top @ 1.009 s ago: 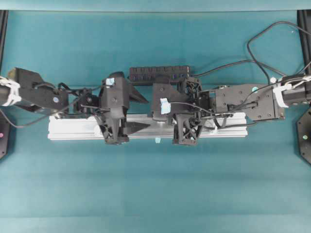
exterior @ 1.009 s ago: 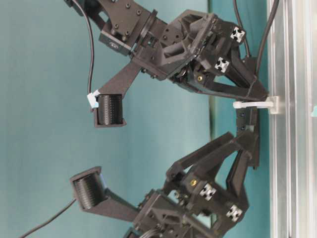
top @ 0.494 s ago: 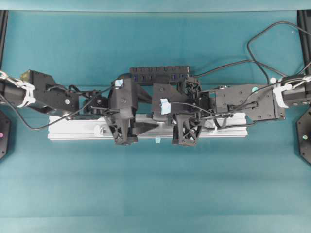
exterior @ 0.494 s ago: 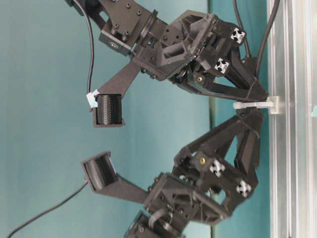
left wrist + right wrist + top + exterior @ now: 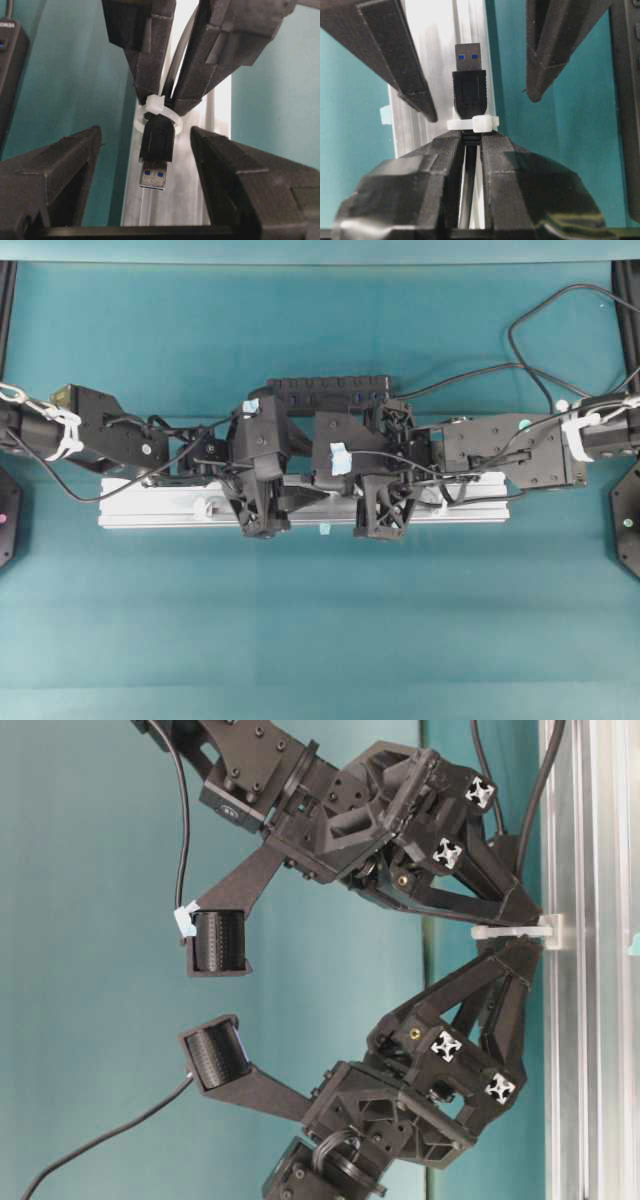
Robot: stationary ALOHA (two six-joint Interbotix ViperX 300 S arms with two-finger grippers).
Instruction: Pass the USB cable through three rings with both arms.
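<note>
The USB cable's black plug [image 5: 156,145] with its silver tip pokes through one translucent-white ring [image 5: 155,107] on the silver rail [image 5: 150,508]. My right gripper [image 5: 472,142] is shut on the cord [image 5: 470,170] just behind that ring [image 5: 479,123]. My left gripper [image 5: 150,150] is open, one finger on each side of the plug and neither touching it. From table level, both grippers' tips meet at the ring [image 5: 510,931]. Another white ring [image 5: 207,508] shows farther left on the rail. Overhead, the left gripper [image 5: 290,490] and right gripper [image 5: 318,483] hide the plug.
A long black multi-port hub [image 5: 328,390] lies just behind the rail. Loose black cord [image 5: 540,370] loops over the back right of the teal table. A small pale teal tab [image 5: 325,530] sits at the rail's front edge.
My left arm has moved right along the rail until its fingers flank the plug, and they stand a little closer together. The right gripper and the cable have not moved.
</note>
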